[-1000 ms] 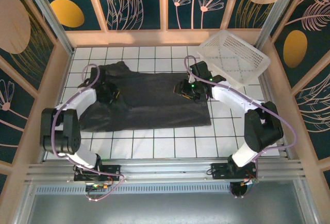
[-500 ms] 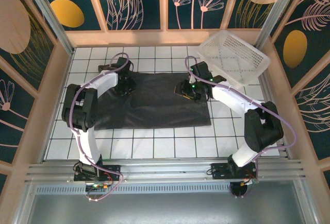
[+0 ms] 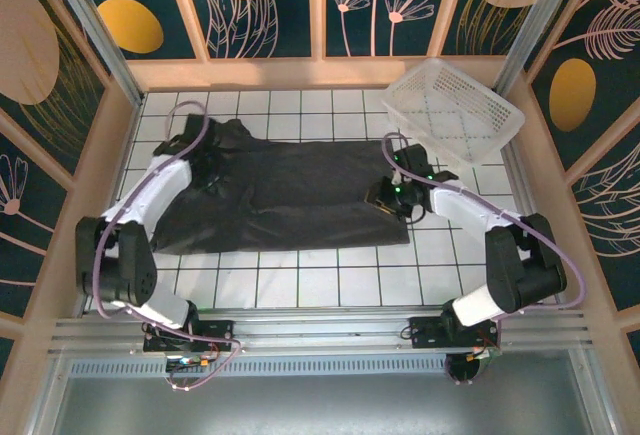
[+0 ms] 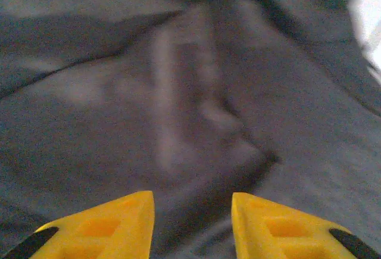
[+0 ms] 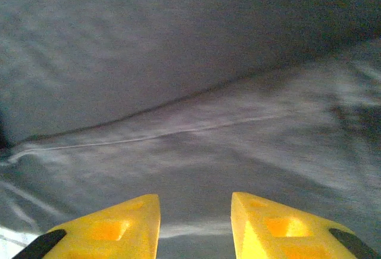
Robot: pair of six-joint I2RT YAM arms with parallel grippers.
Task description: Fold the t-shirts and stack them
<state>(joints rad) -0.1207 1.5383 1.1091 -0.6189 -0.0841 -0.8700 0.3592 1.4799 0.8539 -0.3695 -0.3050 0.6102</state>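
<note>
The left fingers (image 3: pixel 214 169) stand parted, grasping nothing, low over rumpled folds of the t-shirt (image 3: pixel 290 190) near its far-left sleeve. The right fingers (image 3: pixel 383 198) are likewise parted and released, just above the t-shirt's right edge, where a stitched hem (image 5: pixel 178 133) runs across ahead of them. The dark t-shirt lies spread on the tiled worktop (image 3: pixel 330 275); 1 white basket (image 3: pixel 455 110) sits at the far right.

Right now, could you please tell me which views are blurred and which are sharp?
Top view: sharp and evenly lit, shirt crisp. Left wrist: the shirt's folds are smeared by blur. Right wrist: the shirt is streaked, its hem line soft.
</note>
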